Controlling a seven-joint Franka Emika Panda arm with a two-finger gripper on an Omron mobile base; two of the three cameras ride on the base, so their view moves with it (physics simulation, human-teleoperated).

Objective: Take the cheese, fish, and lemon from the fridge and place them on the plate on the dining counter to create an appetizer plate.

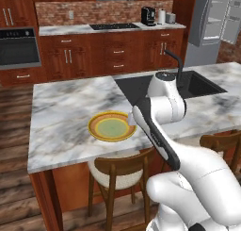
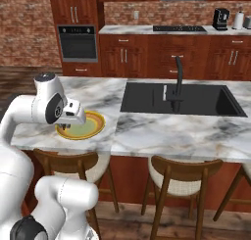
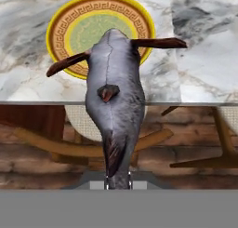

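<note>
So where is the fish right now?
In the hand view, the fish hangs in the shut gripper, just short of the plate near the counter's stool-side edge.

Both base cams sit behind the arm, L and R, looking fwd and down over the dining counter; both share the plate and sink. Hand cam looks down at the plate's near edge, v. close.
</note>
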